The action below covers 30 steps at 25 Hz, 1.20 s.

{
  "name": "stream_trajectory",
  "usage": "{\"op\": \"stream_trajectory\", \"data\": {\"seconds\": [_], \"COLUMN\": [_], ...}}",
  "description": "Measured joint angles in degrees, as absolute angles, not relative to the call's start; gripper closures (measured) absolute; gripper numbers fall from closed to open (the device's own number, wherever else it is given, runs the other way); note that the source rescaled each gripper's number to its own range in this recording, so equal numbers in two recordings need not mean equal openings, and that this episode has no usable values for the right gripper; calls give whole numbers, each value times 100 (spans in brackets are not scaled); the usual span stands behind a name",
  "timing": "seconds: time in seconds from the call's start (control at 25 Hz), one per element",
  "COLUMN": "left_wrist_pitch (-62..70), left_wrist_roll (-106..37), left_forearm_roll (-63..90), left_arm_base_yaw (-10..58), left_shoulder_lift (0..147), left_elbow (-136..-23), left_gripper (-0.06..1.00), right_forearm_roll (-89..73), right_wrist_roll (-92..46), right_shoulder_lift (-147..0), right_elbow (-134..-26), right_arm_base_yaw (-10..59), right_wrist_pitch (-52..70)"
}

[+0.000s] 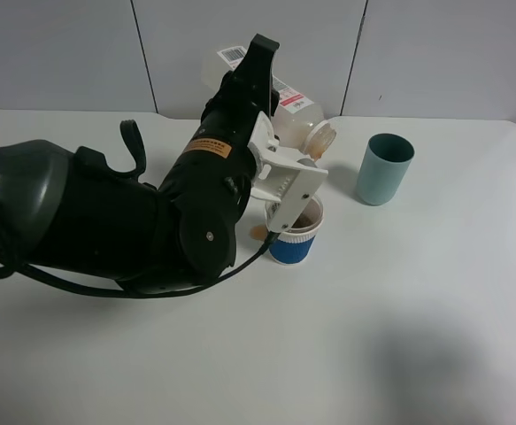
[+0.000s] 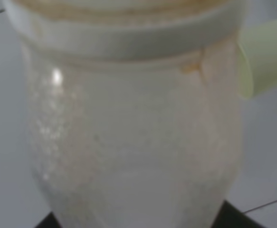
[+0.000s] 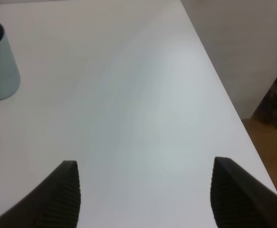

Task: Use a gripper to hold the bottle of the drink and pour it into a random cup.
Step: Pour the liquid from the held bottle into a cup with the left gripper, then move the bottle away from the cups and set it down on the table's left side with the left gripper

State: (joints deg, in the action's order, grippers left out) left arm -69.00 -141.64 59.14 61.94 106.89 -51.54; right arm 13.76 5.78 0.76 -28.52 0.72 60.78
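a: the left claw (image 1: 286,173) is clamping tight round the bottle of the drink (image 1: 295,108) and tipping it, so the open neck is pointing down toward the cup (image 1: 293,237). in the left wrist view the bottle is looking nearly drained.

b: i'm noticing a small brown splash (image 1: 258,232) lying on the bench (image 1: 399,336), just beside the cup on the side nearer the arm. to me the neck is sitting toward the cup's far rim rather than over its middle, so whatever is dripping out is risking landing outside too.

a: the claw's white body is also hanging very close to the cup's rim, and i'm not managing to tell whether it is touching. the cup is holding brown drink, so any swing is threatening to knock it over.

b: the teal tumbler (image 1: 384,168) is standing well apart on the right. the right claw (image 3: 145,190) is gaping wide over bare bench and gripping nothing.
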Motion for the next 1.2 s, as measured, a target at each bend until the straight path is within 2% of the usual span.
{"op": "stream_trajectory", "data": {"seconds": [0.32, 0.6, 0.96, 1.2], "left_wrist_pitch": [-6900, -6769, -4564, -3665], "left_wrist_roll": [-14053, -13003, -11584, -10731], "left_forearm_roll": [5906, 6422, 6825, 6543], "left_arm_base_yaw": [6194, 6194, 5701, 5288], "left_shoulder_lift": [10689, 10660, 9891, 9434], "left_elbow": [-5154, -5154, -5154, -5154], "left_gripper": [90, 90, 90, 90], "right_forearm_roll": [1376, 1376, 1376, 1376], "right_wrist_roll": [578, 578, 578, 578], "right_shoulder_lift": [76, 76, 76, 76], "right_elbow": [-2852, -2852, -2852, -2852], "right_arm_base_yaw": [72, 72, 72, 72], "right_wrist_pitch": [6078, 6078, 6078, 6078]}}
